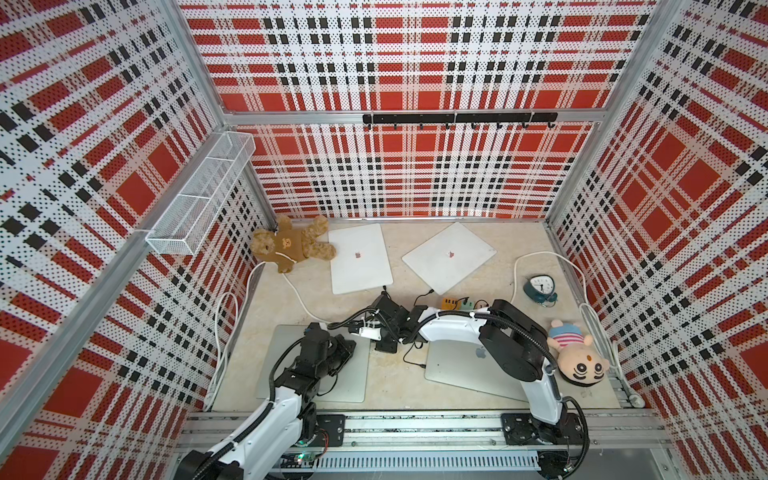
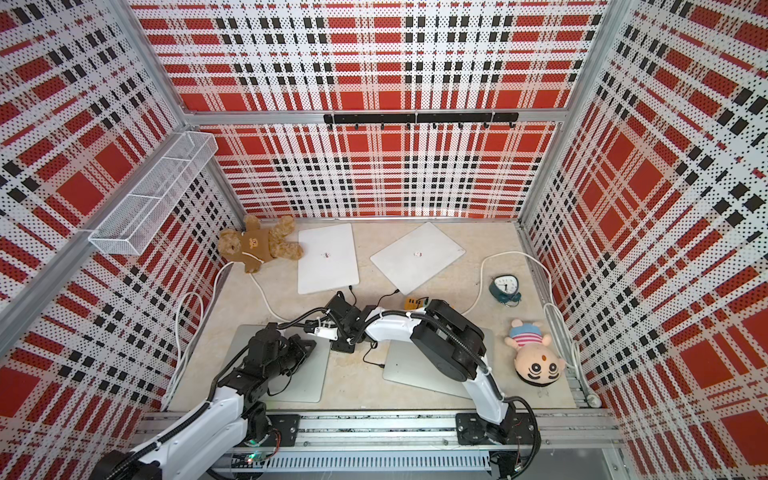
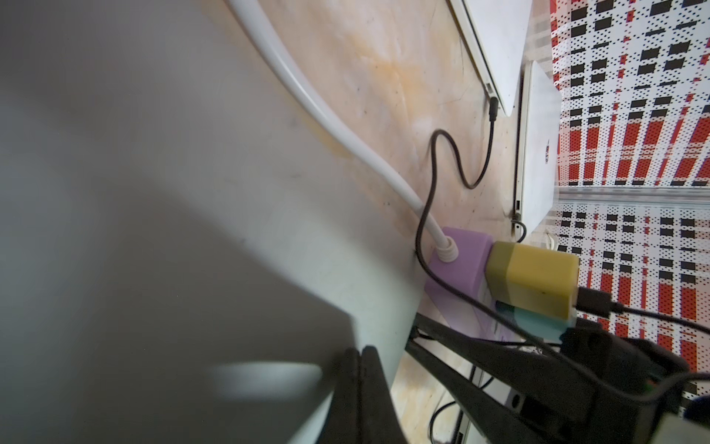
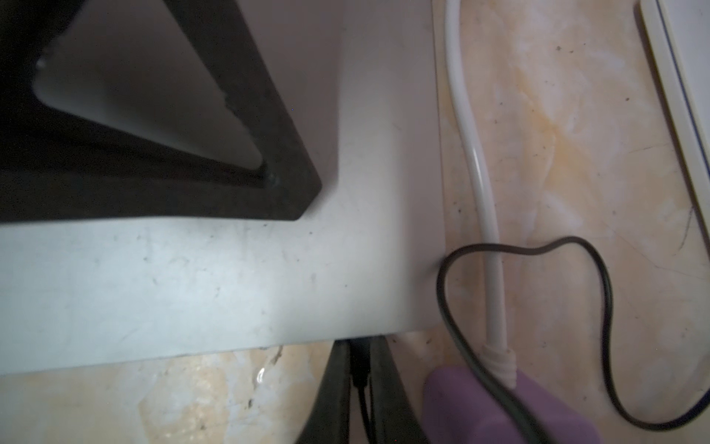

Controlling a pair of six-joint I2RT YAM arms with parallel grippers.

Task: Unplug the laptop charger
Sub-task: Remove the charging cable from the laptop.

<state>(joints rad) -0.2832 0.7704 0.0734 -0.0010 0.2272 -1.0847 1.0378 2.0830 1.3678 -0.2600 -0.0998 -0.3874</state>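
Top views show both arms meeting at the near-left silver laptop (image 1: 345,384). The left gripper (image 1: 349,347) lies over its lid, and the right gripper (image 1: 380,345) sits at its right edge.

Left wrist view: the left fingers (image 3: 347,388) are pressed together with nothing between them, above the lid.

Right wrist view: the right fingers (image 4: 336,392) pinch the black charger plug (image 4: 359,363), which sits at the laptop's edge, near the purple power strip (image 4: 499,407).

The grasp looks made and the pull not yet done. The next move calls for a straight draw away from the edge, with the left gripper bracing the laptop so it does not slide.
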